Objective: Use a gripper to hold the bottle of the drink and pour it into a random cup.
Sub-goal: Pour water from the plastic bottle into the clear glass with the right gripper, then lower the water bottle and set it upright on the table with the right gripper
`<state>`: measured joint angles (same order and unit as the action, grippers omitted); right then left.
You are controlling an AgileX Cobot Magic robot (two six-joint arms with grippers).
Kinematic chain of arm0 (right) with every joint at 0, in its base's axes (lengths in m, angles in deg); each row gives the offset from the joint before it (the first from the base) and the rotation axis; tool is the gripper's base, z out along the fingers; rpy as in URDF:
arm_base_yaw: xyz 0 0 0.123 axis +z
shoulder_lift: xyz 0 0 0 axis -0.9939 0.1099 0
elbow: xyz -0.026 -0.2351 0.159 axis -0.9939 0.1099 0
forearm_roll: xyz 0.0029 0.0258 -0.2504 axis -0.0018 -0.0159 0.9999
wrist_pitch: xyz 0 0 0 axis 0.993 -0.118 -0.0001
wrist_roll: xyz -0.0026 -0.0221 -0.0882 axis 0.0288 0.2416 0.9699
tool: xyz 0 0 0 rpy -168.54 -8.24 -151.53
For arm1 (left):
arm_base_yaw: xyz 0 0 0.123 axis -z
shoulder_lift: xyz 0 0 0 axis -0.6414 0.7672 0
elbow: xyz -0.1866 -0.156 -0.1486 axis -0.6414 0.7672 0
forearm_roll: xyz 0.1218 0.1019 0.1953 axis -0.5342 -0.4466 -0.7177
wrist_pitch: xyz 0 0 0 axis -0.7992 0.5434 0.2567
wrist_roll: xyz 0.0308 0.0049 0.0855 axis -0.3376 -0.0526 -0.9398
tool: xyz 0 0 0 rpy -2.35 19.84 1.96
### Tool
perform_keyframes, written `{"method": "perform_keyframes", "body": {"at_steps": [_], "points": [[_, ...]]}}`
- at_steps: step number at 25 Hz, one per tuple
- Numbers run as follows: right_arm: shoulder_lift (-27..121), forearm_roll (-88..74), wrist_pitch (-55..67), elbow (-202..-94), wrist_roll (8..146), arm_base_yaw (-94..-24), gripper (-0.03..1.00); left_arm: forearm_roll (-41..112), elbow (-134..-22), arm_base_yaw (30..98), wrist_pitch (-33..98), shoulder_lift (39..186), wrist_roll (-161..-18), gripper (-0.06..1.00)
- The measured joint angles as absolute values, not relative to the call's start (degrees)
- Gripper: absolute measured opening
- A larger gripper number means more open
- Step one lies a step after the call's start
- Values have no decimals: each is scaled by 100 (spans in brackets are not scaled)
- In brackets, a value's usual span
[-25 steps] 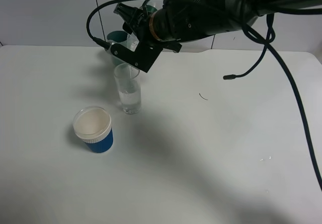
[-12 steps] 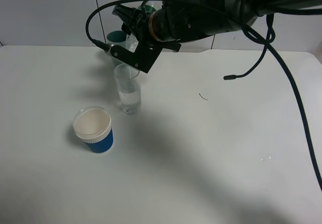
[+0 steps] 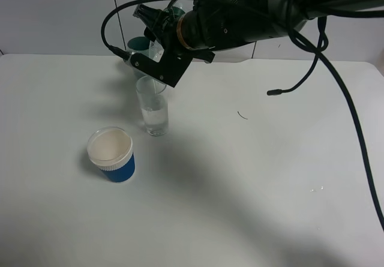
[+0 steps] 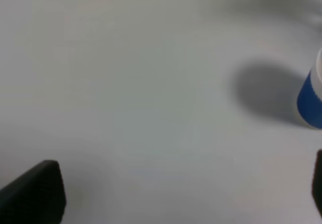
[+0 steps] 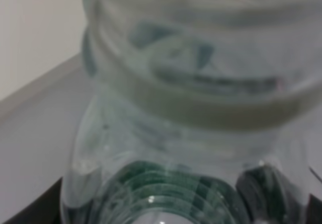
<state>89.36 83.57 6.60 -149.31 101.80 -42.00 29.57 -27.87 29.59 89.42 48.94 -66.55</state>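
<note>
The right arm stretches across with its wrist rolled over. Its gripper point(image 3: 161, 36) clamps the tilted bottle point(image 5: 186, 83), and the glass cup point(image 3: 153, 108) stands directly beneath the gripper.

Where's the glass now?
Exterior high view, left of centre: the glass stands under the right gripper's tilted bottle, between the blue cup and the teal cup.
</note>
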Motion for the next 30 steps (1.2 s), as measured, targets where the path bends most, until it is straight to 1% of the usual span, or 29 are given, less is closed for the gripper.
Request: {"method": "perform_keyframes", "body": {"at_steps": [4,14,21,25,30], "points": [[8936,8272,801,-14931,9216,-4196,56,2957,-2787,2959,8942,4894,-6655,99],[8817,8225,671,-14931,5071,-4196,56,2957,-2787,2959,8942,4894,-6655,99],[8446,8226,473,-14918,2690,-4264,56,2957,-2787,2959,8942,4894,-6655,99],[8186,8120,449,-14723,1749,-4399,56,2957,-2787,2959,8942,4894,-6655,99],[7907,7828,391,-14399,1150,-4600,56,2957,-2787,2959,8942,4894,-6655,99]]}}
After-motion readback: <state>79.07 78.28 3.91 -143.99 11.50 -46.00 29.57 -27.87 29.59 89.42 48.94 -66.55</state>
